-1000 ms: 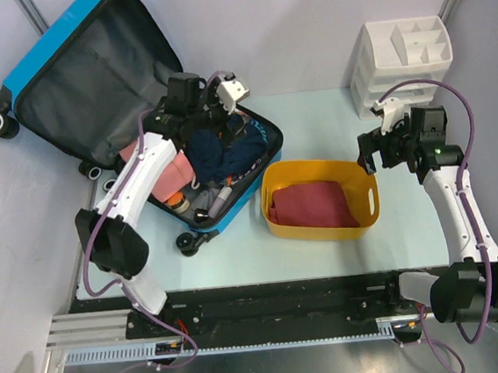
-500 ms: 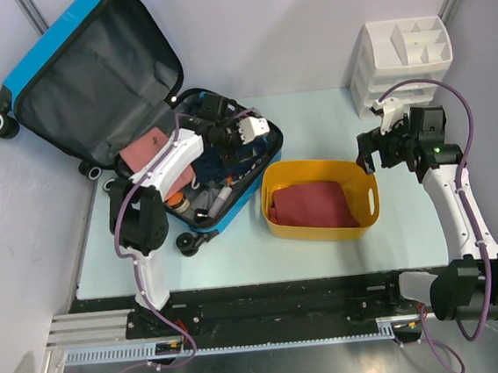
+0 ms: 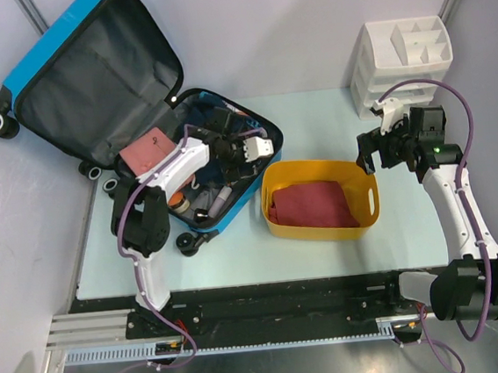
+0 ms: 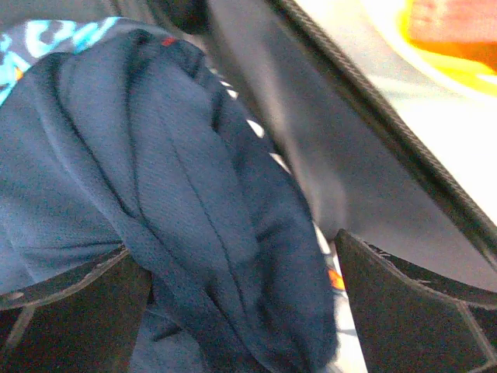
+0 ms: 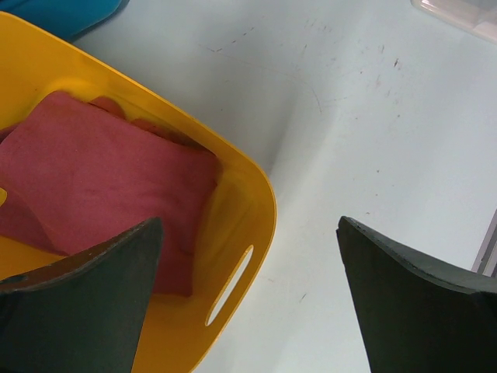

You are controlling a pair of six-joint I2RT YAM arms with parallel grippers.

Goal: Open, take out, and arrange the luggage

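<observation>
My left gripper [image 4: 241, 311] just dropped into the luggage [image 3: 89, 78] at 10 o'clock, unclenched astride the navy clothing [image 4: 178, 194], so the pickup comes next.

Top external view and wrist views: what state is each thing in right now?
luggage, lid open, lower half packed.
navy garment, bunched inside the luggage.
yellow tub, upright, holding a folded red cloth.
left hand, open, straddling the navy garment.
right hand, open, empty, beside the yellow tub.

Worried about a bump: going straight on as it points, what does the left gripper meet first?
The dark blue garment, bunched between the left gripper's open fingers inside the luggage; depth is unclear.
</observation>
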